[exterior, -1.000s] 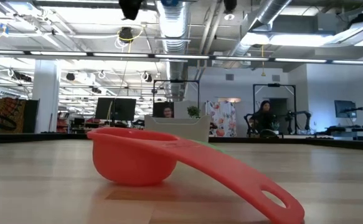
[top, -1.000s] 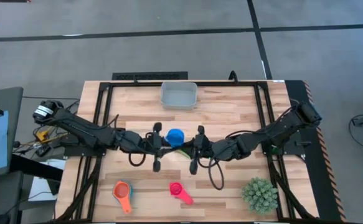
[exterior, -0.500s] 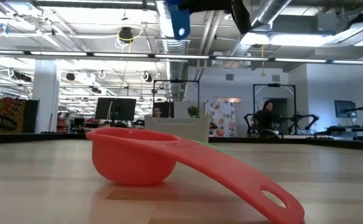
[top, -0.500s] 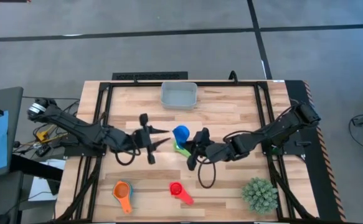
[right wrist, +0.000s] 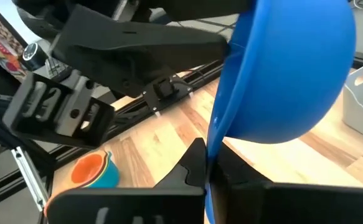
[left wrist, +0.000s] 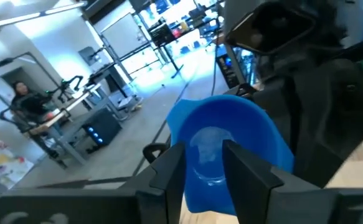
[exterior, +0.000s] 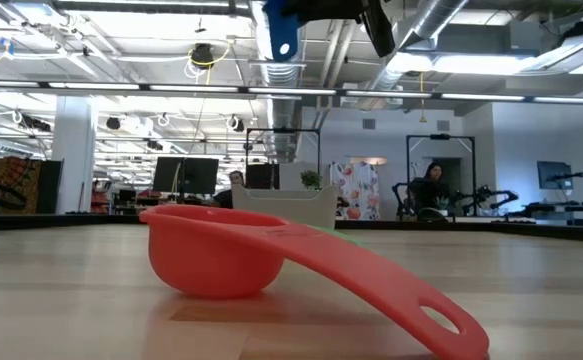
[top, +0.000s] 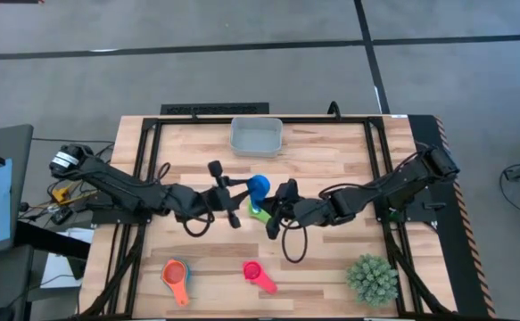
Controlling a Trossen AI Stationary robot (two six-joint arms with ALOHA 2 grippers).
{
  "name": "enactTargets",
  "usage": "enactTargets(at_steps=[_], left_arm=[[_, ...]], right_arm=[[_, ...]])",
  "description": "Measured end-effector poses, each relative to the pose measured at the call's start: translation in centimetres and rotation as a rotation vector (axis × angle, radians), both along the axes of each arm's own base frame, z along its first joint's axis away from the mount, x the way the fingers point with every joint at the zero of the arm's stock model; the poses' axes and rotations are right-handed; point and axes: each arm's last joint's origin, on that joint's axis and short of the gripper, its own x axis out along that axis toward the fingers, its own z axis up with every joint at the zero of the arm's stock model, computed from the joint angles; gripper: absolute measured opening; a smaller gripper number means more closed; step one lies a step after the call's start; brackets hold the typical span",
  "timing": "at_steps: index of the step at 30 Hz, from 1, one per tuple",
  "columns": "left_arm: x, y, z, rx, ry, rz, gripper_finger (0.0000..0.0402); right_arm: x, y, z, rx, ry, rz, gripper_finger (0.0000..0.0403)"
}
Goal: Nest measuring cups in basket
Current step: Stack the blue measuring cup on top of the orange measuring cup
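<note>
My right gripper (top: 268, 205) is shut on a blue measuring cup (top: 258, 186) and holds it up above the table's middle. The cup also shows at the top of the low view (exterior: 283, 30). My left gripper (top: 240, 189) is open beside the cup, on its left. In the left wrist view its fingers (left wrist: 243, 171) point at the cup's open mouth (left wrist: 221, 143); I cannot tell whether they touch it. A green cup (top: 257, 212) lies on the table under the right gripper. The pale basket (top: 256, 136) stands near the far edge. My right gripper pinches the blue cup's flat handle (right wrist: 214, 140) between its two fingers. The cup is lifted clear of the table. It is turned on its side, so its mouth faces the left gripper and its round bottom (right wrist: 299, 68) faces away.
An orange cup nested in a light blue one (top: 177, 275) and a red cup (top: 258, 275) lie near the front edge. The red cup fills the low view (exterior: 216, 250). A spiky green plant (top: 371, 278) stands at the front right.
My right gripper has taken the blue cup over from my left gripper and turned it on its side. My left gripper drew back toward the table's left edge, then came back toward the cup.
</note>
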Motion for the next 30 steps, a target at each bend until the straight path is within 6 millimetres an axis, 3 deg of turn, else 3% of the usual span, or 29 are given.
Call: enactTargets(at_steps=[8, 22, 30], left_arm=[[-0.2, -0.2, 0.1, 0.009, 0.0, 0.047, 0.0069], [-0.4, -0.5, 0.2, 0.038, 0.019, 0.085, 0.0107], [0.1, 0.6, -0.5, -0.004, 0.049, 0.014, 0.0092]], right_arm=[[0.0, 0.0, 0.0, -0.018, 0.007, 0.008, 0.0009], [0.0, 0.2, -0.1, -0.039, 0.019, 0.038, 0.0013], [0.0, 0.3, -0.2, -0.023, 0.034, 0.105, 0.0008]])
